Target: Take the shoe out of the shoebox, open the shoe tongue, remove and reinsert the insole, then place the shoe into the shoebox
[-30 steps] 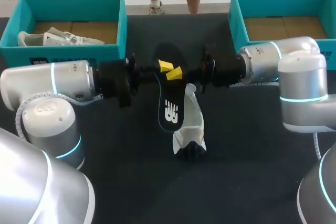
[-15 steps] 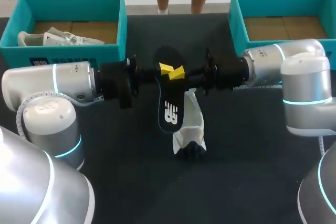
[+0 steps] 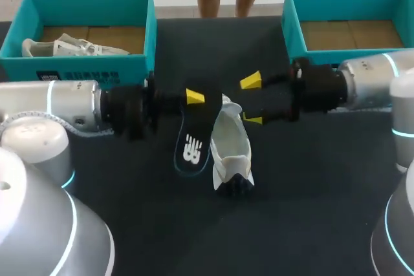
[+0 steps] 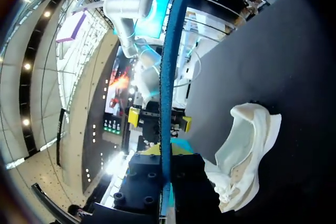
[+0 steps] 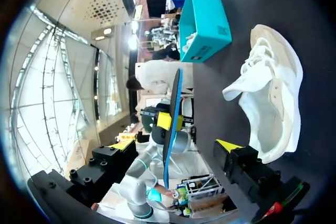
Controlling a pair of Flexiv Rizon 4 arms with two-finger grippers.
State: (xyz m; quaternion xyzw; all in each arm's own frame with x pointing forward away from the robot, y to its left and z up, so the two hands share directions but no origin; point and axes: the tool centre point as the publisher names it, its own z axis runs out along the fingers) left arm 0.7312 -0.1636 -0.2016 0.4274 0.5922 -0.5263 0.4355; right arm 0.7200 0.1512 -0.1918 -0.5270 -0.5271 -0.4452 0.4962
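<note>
My left gripper [image 3: 195, 98] is shut on the side edge of the black insole [image 3: 190, 141], near the middle of its length, and holds it above the dark table with its printed side toward the head camera. In the left wrist view the insole [image 4: 167, 72] shows edge-on, rising from between my left gripper's [image 4: 165, 153] fingers. The white shoe [image 3: 229, 149] lies on the table just right of the insole, its opening facing up. My right gripper [image 3: 252, 100] stands wide open to the right of the insole and the shoe's tongue, holding nothing. From the right wrist, the shoe [image 5: 273, 95] lies beside my right gripper [image 5: 176, 148].
A teal shoebox [image 3: 139, 63] at the back left holds another white shoe [image 3: 71, 46]. A second teal shoebox [image 3: 290, 27] at the back right shows only its cardboard floor. Both arms reach in level above the table's middle.
My right gripper let go of the insole, opened wide and drew back to the right. The left gripper carried the insole a little left and toward the front, uncovering more of the shoe.
</note>
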